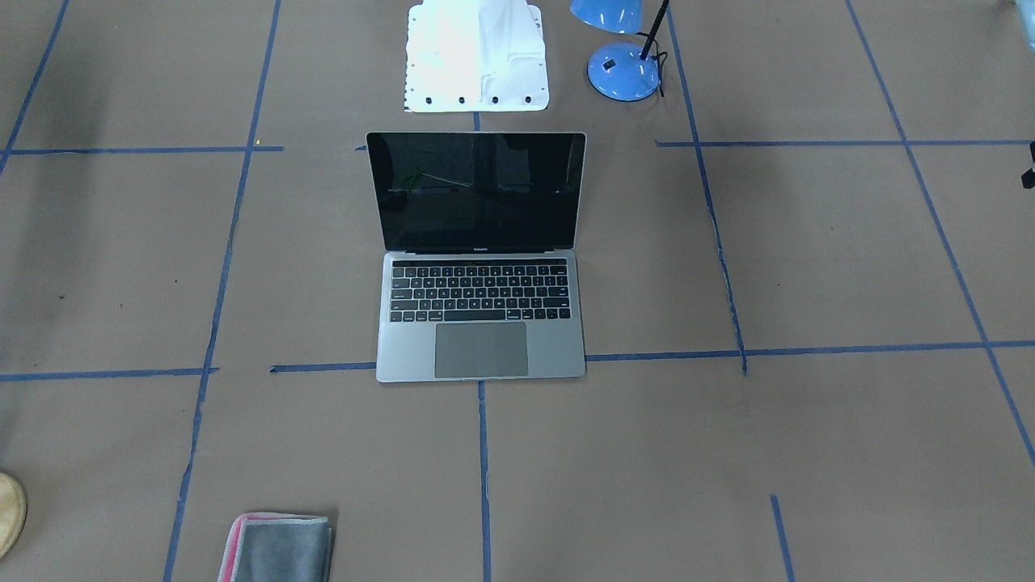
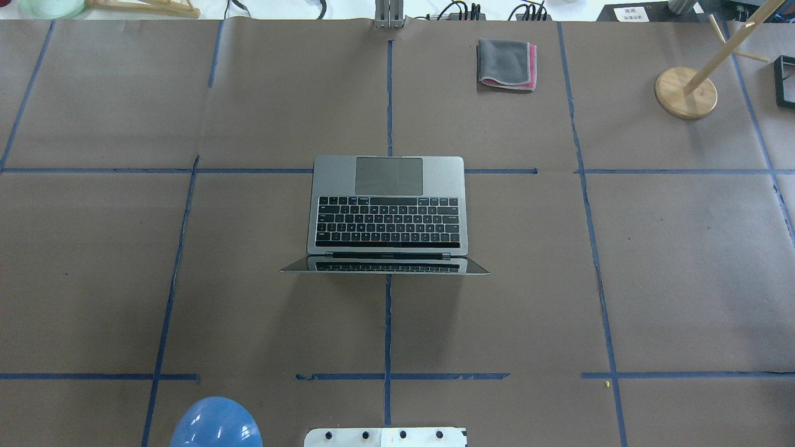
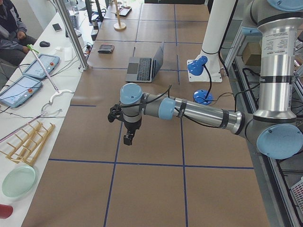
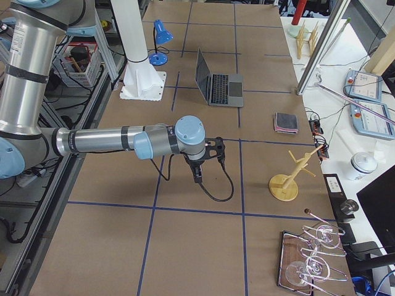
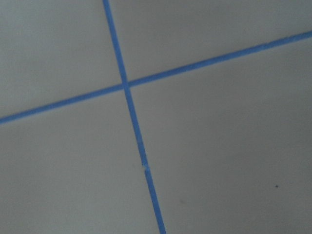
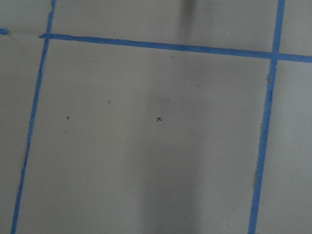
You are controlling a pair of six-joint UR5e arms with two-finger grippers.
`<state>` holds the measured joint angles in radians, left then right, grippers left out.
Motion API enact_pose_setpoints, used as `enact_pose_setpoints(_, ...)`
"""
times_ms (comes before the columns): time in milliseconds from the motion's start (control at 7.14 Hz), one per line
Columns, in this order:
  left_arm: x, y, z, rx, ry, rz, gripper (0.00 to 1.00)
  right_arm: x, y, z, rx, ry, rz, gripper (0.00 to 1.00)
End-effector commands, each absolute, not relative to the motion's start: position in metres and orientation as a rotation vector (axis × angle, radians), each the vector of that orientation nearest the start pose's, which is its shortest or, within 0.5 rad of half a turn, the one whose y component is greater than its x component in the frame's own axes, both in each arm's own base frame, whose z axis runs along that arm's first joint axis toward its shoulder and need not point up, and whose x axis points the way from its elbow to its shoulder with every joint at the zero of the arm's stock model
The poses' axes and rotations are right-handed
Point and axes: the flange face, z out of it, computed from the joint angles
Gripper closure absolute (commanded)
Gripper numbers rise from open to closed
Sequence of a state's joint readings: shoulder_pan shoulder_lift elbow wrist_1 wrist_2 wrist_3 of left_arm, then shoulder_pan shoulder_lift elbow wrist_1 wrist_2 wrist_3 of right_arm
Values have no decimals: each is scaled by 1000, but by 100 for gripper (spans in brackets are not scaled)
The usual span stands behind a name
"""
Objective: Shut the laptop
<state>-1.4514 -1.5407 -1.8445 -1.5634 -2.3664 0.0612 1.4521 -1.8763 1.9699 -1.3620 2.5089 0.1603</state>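
Laptop (image 1: 480, 323) open mid-frame, left arm (image 3: 203, 113) stretched level above table (image 1: 808, 242), left gripper (image 3: 128, 138) pointing down, right arm (image 4: 105, 140) and right gripper (image 4: 197, 176) alike, both openings impossible to tell.

Nothing can be read outright. The laptop (image 1: 480, 291) has a tiny line of light lettering on the black bezel just under its screen, too small to make out. Its keys bear white legends that show only as specks. Well beyond the laptop's trackpad side, off to the right in the overhead view, a white card (image 2: 627, 12) carries dark, illegible marks. Nearer than the laptop in the exterior left view, the left arm (image 3: 199, 112) wears a white label (image 3: 272, 43) of unreadable fine print on its upright tube.
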Motion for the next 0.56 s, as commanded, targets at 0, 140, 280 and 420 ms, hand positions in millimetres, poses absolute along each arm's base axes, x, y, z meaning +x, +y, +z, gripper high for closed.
enact_pose_setpoints(0,37,-487,512,257,862,347,1,-47,-375,518,181,-1080,-24,0)
enact_pose_setpoints(140,64,-474,504,273,887,362,0,-76,-366,501,172,-1148,5,0)
enact_pose_setpoints(280,108,-460,483,265,941,339,0,-110,-356,487,175,-1195,11,0)
enact_pose_setpoints(420,141,-441,471,245,1009,285,0,-155,-342,477,192,-1228,33,0)
